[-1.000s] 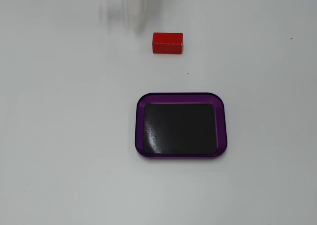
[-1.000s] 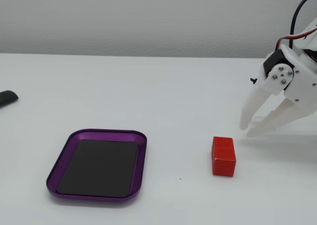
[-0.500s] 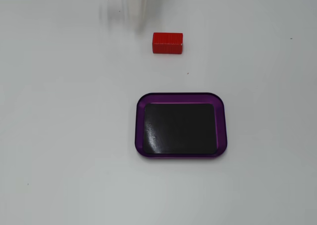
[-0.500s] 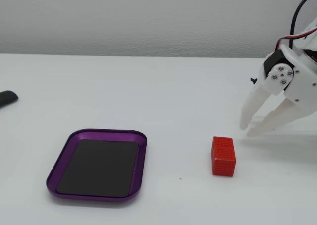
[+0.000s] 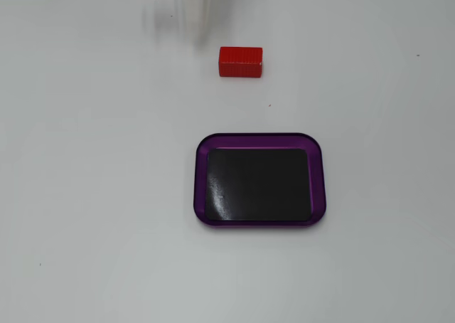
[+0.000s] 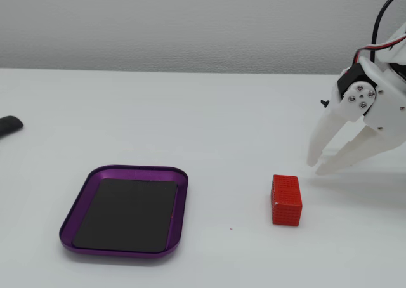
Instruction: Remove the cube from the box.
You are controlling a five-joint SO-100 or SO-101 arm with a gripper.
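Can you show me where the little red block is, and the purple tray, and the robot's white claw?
Small red ribbed block (image 6: 287, 200): a fixed view, front face.
Shallow purple-rimmed tray (image 5: 200, 181): a fixed view, left rim.
White two-finger gripper (image 6: 316, 165): a fixed view, between fingertips.

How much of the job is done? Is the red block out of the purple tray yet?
Done: the cube sits on the white table, well apart from the box, whose black bottom is bare in both fixed views. In hand: nothing; the tool hangs beside the cube, fingers slightly apart, holding nothing. Left: apparently nothing, except perhaps moving the arm away.
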